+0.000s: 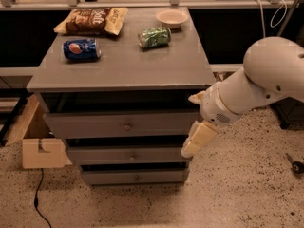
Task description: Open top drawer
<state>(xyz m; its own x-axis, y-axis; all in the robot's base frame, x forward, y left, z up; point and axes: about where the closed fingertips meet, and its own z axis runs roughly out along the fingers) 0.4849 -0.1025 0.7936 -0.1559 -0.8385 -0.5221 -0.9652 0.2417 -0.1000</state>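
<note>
**Claw open at the right end of the top drawer, off the knob**

You have the gripper low at the right front corner of the grey cabinet, level with the top drawer. Its two cream fingers stand well apart, so the claw is open and holds nothing. One finger peeks out just under the cabinet top's right edge. The other slants down and to the left, with its tip over the right end of the middle drawer. The white arm reaches in from the right side of your view.

The top drawer is the uppermost and widest of the three grey fronts, with a dark gap between it and the cabinet top. Its small round knob sits at the centre of the front, well to the left of the claw, and nothing touches it. The bottom drawer is the narrowest.

On the cabinet top you see a chip bag at the back left and a blue Pepsi can lying on its side in front of it. A green can lies on its side near the middle, with a small pale bowl behind it. A cardboard box rests on the speckled floor left of the cabinet.
</note>
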